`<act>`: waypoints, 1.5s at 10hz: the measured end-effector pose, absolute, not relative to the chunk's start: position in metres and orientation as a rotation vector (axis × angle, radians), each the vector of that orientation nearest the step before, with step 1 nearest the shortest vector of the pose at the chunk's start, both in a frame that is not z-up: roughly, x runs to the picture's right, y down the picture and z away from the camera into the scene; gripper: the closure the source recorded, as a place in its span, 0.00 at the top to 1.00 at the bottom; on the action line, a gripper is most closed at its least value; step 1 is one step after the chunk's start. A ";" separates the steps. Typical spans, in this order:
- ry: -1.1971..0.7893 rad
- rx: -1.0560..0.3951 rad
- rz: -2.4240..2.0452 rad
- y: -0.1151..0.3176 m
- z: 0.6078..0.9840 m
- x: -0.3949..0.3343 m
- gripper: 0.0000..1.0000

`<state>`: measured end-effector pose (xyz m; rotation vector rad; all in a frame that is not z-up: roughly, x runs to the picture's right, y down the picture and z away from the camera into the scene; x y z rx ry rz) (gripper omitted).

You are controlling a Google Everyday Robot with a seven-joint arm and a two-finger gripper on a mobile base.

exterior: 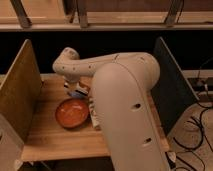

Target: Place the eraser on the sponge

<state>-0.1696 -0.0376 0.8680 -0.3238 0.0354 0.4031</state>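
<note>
My arm reaches left across the wooden table [50, 142], and its bulk hides much of the middle. The gripper [75, 86] hangs below the bent wrist, just behind the orange bowl [72, 112], and it is shut. Right under it shows a small blue-grey patch, the sponge [76, 94]. A small white piece with dark bands, which looks like the eraser [83, 89], sits against the gripper's right side. Whether the gripper holds it I cannot tell.
A white bottle-like item [94, 117] lies between the bowl and my arm. Tall wooden panels stand on the left [20, 90] and a dark panel on the right [172, 85]. Cables [197, 125] trail on the floor at the right.
</note>
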 end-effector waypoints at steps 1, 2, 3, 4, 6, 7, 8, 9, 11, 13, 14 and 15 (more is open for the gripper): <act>0.036 -0.316 0.378 -0.044 0.875 -0.164 0.00; 0.033 -0.320 0.358 -0.046 0.883 -0.162 0.00; 0.025 -0.343 0.336 -0.042 0.895 -0.162 0.00; 0.017 -0.366 0.316 -0.038 0.905 -0.164 0.00; -0.013 -0.425 0.269 -0.027 0.930 -0.177 0.00; -0.030 -0.445 0.262 -0.024 0.939 -0.183 0.00; -0.050 -0.463 0.262 -0.021 0.945 -0.189 0.00; -0.073 -0.495 0.263 -0.016 0.950 -0.197 0.00; -0.083 -0.510 0.265 -0.013 0.951 -0.202 0.02; -0.082 -0.509 0.264 -0.014 0.951 -0.202 0.22; -0.082 -0.510 0.264 -0.013 0.951 -0.202 0.30; -0.082 -0.510 0.264 -0.013 0.951 -0.201 0.41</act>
